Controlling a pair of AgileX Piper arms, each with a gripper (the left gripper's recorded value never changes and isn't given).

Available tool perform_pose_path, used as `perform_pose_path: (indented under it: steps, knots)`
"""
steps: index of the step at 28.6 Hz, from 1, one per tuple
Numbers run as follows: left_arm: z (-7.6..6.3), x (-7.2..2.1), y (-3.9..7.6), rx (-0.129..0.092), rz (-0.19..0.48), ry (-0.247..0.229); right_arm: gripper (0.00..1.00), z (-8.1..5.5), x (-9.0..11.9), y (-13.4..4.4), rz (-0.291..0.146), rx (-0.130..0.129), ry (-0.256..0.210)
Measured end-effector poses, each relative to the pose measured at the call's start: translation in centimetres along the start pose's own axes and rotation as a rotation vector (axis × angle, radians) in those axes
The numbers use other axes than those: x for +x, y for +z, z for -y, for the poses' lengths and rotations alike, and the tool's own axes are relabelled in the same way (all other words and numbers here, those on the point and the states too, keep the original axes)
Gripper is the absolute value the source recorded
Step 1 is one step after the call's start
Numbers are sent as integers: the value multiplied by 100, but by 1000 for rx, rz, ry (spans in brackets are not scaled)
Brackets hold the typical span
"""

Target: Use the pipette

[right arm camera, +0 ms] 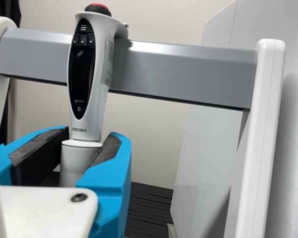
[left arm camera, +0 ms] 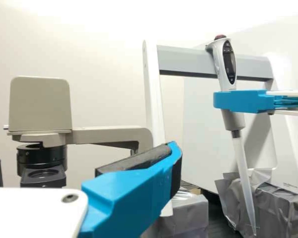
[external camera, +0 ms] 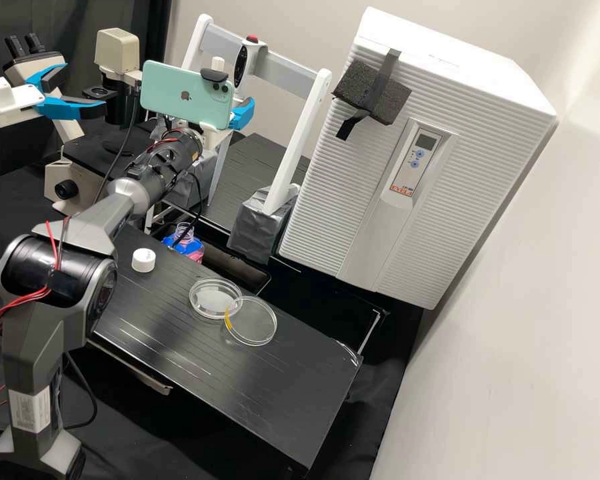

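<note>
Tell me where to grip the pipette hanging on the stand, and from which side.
Take the pipette by the round white barrel just under its display, coming in level from the display side. It hangs upright on the grey crossbar, which blocks its back, and its thin tip below looks too slender to hold. The right end effector sits at that barrel.

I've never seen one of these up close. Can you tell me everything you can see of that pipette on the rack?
The pipette is a slim white wand, plastic by its look, with a long dark panel down its front and a red button on top. It hangs upright on the grey crossbar of a white stand, its long clear tip pointing down. The right claw sits around its lower body, below the panel.
</note>
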Motion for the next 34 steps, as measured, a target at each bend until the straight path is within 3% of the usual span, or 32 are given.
perform_pose_path:
  steps: [6, 9, 16, 20, 25, 27, 29, 34]
  knots:
    - [16, -17, -19, -1, -8, -6, 0, 1, 0, -1, 0, 0, 0]
    - [14, -18, -24, 0, -9, -5, 0, -20, -14, -16, -4, 12, 0]
    - [14, -18, -24, -4, -9, -5, 0, -111, -71, -77, -18, 88, 12]
    - [14, -18, -24, -4, -9, -5, 0, -214, -137, -125, -35, 125, 41]
    - [14, -18, -24, -6, -9, -5, 0, -288, -232, -149, -59, 148, 116]
    - [15, -18, -23, -19, -8, -6, 0, -272, -292, -165, -76, 157, 160]
    - [21, -14, -7, -27, -3, -8, 0, -214, -341, -172, -86, 157, 172]
    - [110, 10, 62, -36, 26, -37, 0, -2, -491, -172, -99, 154, 162]
